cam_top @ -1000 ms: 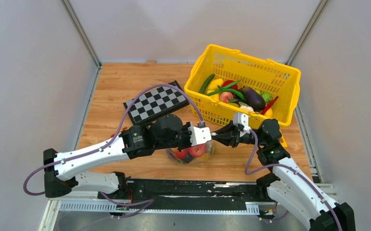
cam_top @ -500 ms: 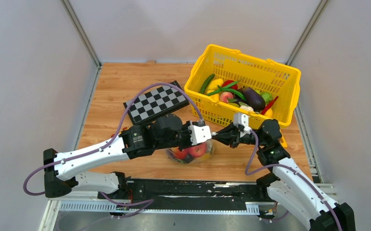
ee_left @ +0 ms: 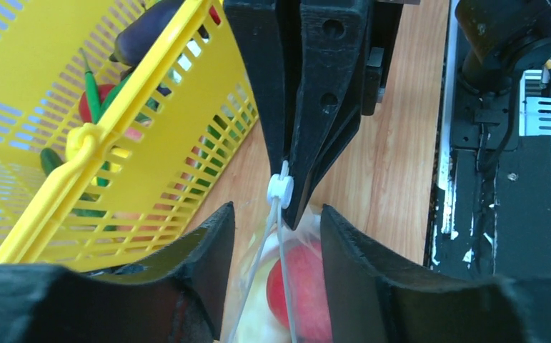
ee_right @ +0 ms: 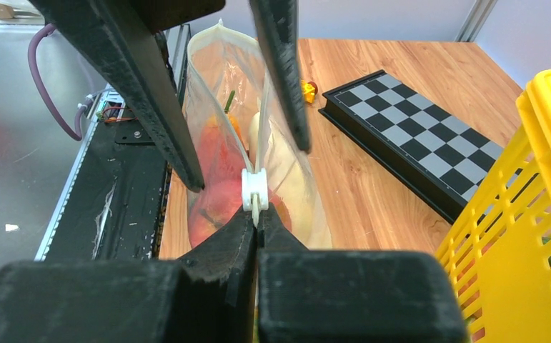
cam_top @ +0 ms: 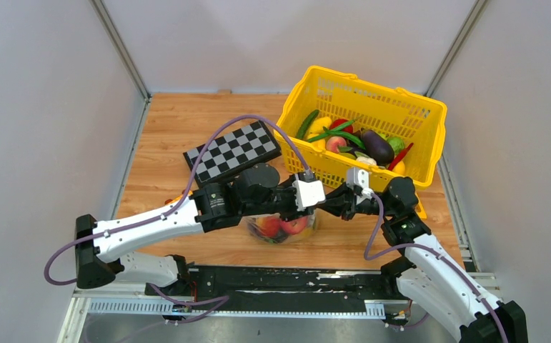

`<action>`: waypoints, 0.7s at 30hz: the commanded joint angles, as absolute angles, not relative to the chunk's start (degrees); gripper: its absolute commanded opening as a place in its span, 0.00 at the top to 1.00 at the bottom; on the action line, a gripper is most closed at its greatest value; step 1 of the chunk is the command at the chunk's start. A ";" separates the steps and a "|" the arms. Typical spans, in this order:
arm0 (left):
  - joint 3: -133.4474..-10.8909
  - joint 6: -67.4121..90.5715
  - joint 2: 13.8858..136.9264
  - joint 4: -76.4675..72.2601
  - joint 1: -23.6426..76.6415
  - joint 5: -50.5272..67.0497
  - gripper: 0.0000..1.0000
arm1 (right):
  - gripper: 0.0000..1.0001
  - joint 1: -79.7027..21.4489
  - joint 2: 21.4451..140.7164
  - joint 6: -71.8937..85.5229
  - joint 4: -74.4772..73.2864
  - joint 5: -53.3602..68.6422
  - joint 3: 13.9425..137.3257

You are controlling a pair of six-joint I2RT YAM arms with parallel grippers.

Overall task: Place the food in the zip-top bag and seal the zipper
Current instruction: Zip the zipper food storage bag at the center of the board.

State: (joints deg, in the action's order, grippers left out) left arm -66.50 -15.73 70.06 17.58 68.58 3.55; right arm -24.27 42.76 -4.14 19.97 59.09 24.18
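Note:
The clear zip-top bag (cam_top: 284, 229) stands on the table between the two arms, with red and orange-red food (ee_right: 211, 179) and a cream-white piece inside. Its zipper (ee_left: 281, 189) carries a small white slider at the mouth's right end. My right gripper (ee_right: 258, 218) is shut on the bag's edge just behind that slider. My left gripper (ee_left: 276, 211) is open, with a finger on each side of the zipper strip and touching neither side. In the top view the left gripper (cam_top: 314, 197) and the right gripper (cam_top: 334, 203) almost meet above the bag.
A yellow basket (cam_top: 401, 107) of toy vegetables stands right behind the grippers. A black-and-white checkerboard (cam_top: 233, 151) lies to the back left. A small orange toy (ee_right: 306, 89) sits on the wood near it. A black rail (cam_top: 286, 280) runs along the near table edge.
My left gripper has opened and slid right along the bag's mouth, up to the right gripper. The right gripper has tightened on the bag's edge and stayed in place.

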 commanded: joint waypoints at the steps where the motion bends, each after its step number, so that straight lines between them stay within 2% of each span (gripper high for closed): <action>1: -70.01 -15.65 71.35 14.65 68.38 7.04 0.50 | 1.00 -24.08 42.07 -4.68 20.30 60.73 25.00; 4: -71.20 -16.17 72.39 15.93 68.31 8.00 0.61 | 1.00 -24.08 41.72 -4.99 19.85 60.89 25.05; 12: -72.62 -16.32 74.32 17.87 68.06 9.93 0.71 | 1.00 -24.04 40.88 -5.51 19.16 60.65 25.07; 17: -72.43 -16.52 74.58 18.69 68.04 9.66 0.68 | 1.00 -24.07 40.87 -5.65 18.98 60.64 25.05; 21: -72.77 -16.62 74.80 19.39 67.96 9.28 0.73 | 1.00 -24.04 40.87 -5.62 18.98 60.64 25.06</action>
State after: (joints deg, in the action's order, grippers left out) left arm -70.48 -16.01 74.52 19.03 68.20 8.67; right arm -24.27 41.74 -4.62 17.80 59.70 24.18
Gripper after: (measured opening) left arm 0.279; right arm 0.010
